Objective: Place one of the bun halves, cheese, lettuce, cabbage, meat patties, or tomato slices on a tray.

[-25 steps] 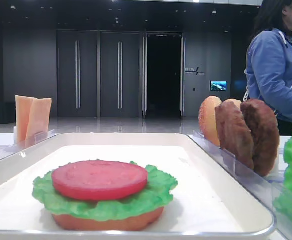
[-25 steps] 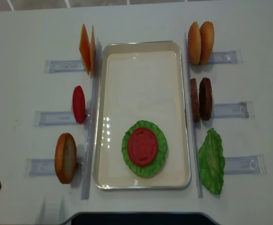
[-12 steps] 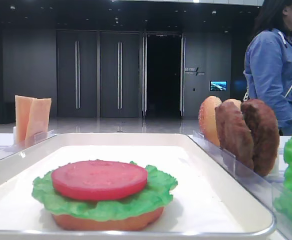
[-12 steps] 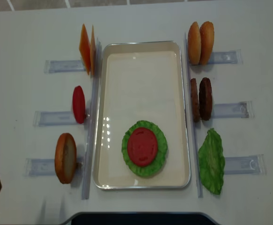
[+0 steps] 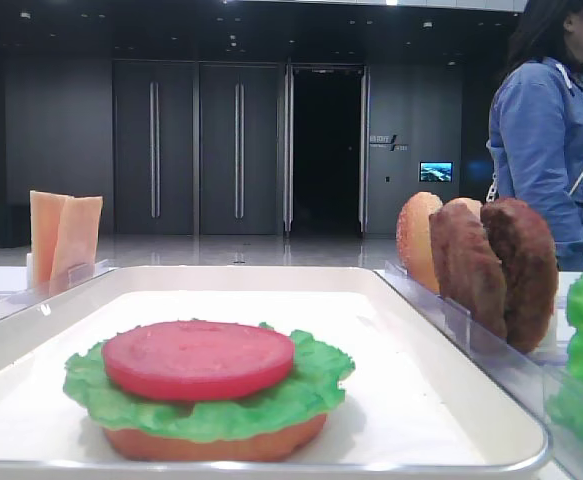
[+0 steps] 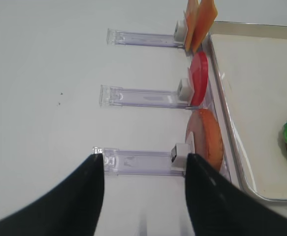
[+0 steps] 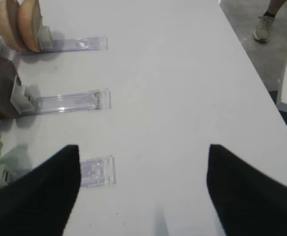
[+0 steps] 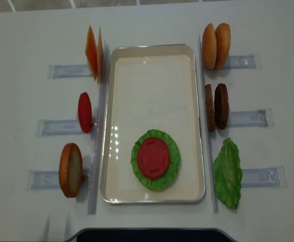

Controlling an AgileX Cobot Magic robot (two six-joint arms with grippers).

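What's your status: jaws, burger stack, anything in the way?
Both jaws open, empty, clear of the racks. Tomato slice on lettuce on bun half, stacked in the tray. Nothing blocking the meat patties or cheese.

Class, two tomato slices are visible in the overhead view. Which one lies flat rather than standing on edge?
The tomato slice on the tray, lying flat on the lettuce inside the white tray. The other tomato slice stands on edge in a clear rack left of the tray.

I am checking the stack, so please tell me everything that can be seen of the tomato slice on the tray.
The tomato slice is a smooth, matte, red-pink round disc, lying flat. It rests centred on the ruffled green lettuce, which shows all around it, above an orange-tan bun half. The stack sits in the near part of the white tray. No gripper touches it.
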